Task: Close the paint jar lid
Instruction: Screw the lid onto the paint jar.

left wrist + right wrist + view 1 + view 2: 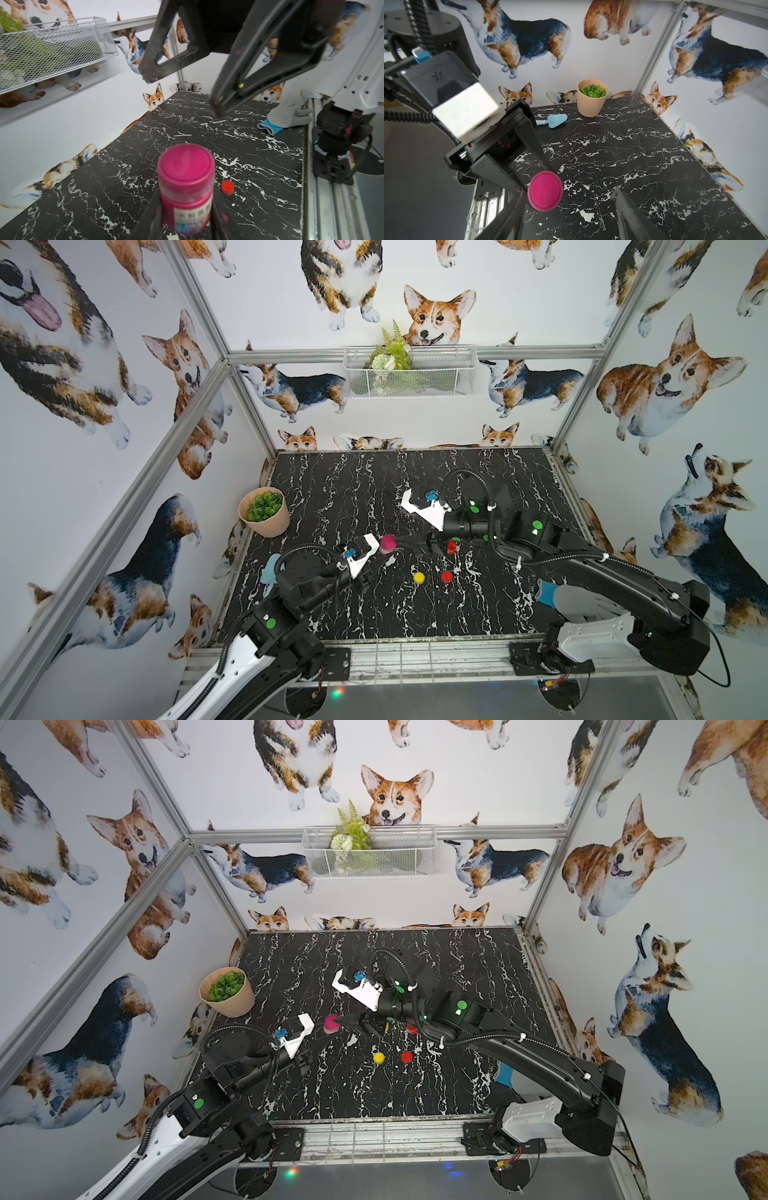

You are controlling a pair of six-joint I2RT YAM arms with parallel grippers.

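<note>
The left gripper (187, 209) is clamping the magenta paint jar (387, 545) by its labelled body, near the middle of the black marble table (353, 489), slightly toward its left side. Its magenta lid (545, 191) is sitting on top, covering the mouth. The right gripper (569, 199) is hovering beside the lid with jaws parted, gripping nothing. Bare marble is stretching from the jar to the back wall. A yellow cap (419, 577) and a red cap (446, 576) are lying nearer the front edge. A potted plant (264, 512) is standing at the left edge, well apart.
</note>
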